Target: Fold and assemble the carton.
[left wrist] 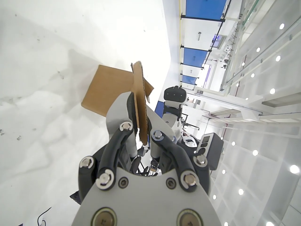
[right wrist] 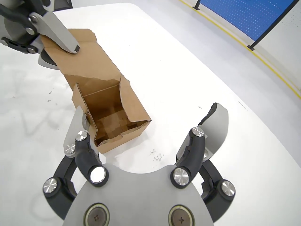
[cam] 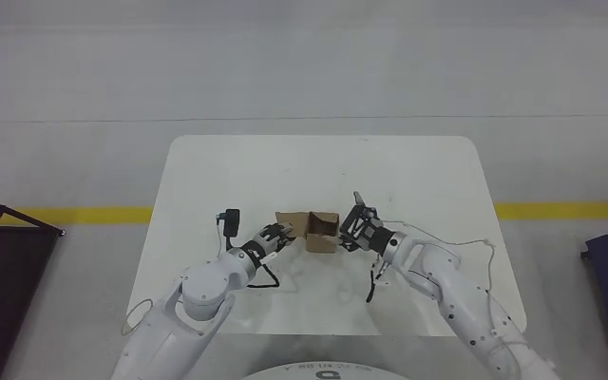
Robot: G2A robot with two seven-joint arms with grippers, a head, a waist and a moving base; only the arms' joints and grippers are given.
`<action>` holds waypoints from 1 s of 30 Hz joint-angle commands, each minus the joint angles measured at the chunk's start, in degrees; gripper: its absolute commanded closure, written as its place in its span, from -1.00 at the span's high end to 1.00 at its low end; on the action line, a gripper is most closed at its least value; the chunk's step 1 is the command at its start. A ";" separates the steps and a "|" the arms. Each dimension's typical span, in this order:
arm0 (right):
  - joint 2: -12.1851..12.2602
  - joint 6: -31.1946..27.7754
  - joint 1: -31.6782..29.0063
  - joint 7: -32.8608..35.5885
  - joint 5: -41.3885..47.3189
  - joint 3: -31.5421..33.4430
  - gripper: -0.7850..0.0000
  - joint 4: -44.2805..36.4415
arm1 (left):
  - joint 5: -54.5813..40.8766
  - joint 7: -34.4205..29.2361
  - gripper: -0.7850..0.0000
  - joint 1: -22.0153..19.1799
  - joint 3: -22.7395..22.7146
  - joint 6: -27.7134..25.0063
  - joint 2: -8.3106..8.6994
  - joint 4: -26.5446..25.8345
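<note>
A small brown carton (cam: pixel 313 230) stands upright on the white table (cam: pixel 427 180), between my two grippers. My left gripper (left wrist: pixel 138 109) is shut on a flap (left wrist: pixel 140 95) at one end of the carton (left wrist: pixel 108 90), which stands edge-on between the fingers. From the right wrist view, that same gripper (right wrist: pixel 70 48) clamps the far flap. The carton's (right wrist: pixel 94 62) top is open, with loose flaps, and faces up. The right gripper is open, and one finger (right wrist: pixel 77 121) lies against the carton's side flap.
A thin cable (cam: pixel 456 242) lies on the table beside the right arm. A dark stand (cam: pixel 19 256) is off the table's left side, and a yellow line (cam: pixel 85 215) runs along the floor. A blue panel (right wrist: pixel 247 8) stands beyond the table edge.
</note>
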 commanded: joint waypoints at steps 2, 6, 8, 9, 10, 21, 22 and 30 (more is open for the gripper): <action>-0.35 1.33 0.59 1.86 1.07 -0.52 1.00 0.40 | 0.35 -0.22 -1.00 -0.13 0.01 0.38 0.02 -0.14; -0.69 2.65 1.23 3.70 1.89 -0.77 1.00 1.04 | 0.48 -0.54 -1.00 -0.26 -0.14 0.84 0.03 -0.30; -0.91 3.79 1.57 4.98 2.78 -0.82 1.00 1.30 | 0.63 -0.77 -1.00 -0.31 -0.20 1.08 0.05 -0.35; -1.03 4.20 1.74 5.26 3.31 -0.91 1.00 1.25 | 0.71 -0.91 -1.00 -0.36 -0.22 1.18 0.06 -0.43; -1.13 4.73 1.91 5.38 3.73 -0.90 1.00 1.19 | 0.79 -1.14 -1.00 -0.44 -0.21 1.30 0.07 -0.47; -1.88 5.37 3.77 7.79 4.70 -1.48 1.00 0.14 | 1.60 -2.13 -1.00 -1.79 0.32 2.15 -0.02 -0.25; -2.03 5.68 4.21 8.22 5.12 -1.61 1.00 0.48 | 1.68 -2.24 -1.00 -1.85 0.37 2.17 -0.02 -0.21; -3.34 8.01 7.79 12.12 4.26 -4.88 1.00 2.40 | 1.92 -2.56 -1.00 -2.18 0.37 2.30 -0.05 -0.02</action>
